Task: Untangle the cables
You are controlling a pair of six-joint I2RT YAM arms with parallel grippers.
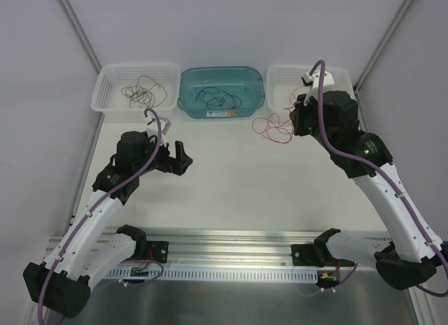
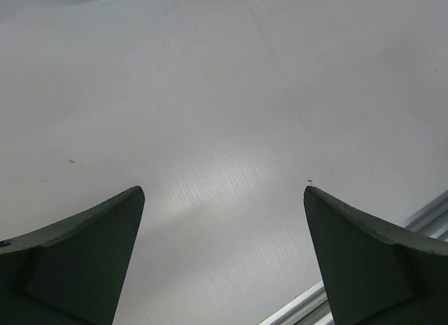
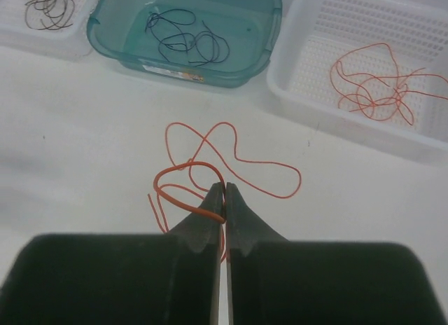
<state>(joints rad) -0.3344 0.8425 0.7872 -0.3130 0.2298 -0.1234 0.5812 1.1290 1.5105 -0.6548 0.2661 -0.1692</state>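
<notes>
1. Red-orange thin wire (image 3: 199, 162) lies in loose loops on the white table (image 1: 224, 199). It sits just in front of the right-hand white perforated plastic basket (image 1: 273, 80), and my right gripper (image 3: 224, 188) has its fingers pinched together on one bend of it.
2. Left gripper (image 2: 222, 190) hangs over bare table, fingers spread wide, nothing between them.
3. Done so far, as I read it: a dark brownish wire bundle (image 1: 143, 92) sits in the left-hand white perforated basket (image 1: 101, 87). A red wire bundle (image 3: 371, 87) sits in the right-hand one, so the sorting looks well under way.
4. Left to do, I judge: this red piece goes in with its fellows. Then come the dark blue-black wires (image 3: 185, 41), looped over one another in the teal translucent plastic bin (image 1: 260, 94).
5. Count: two white baskets, one teal bin, four clusters of wire. Strands within each cluster I can't count, as they are too fine and overlapped.
</notes>
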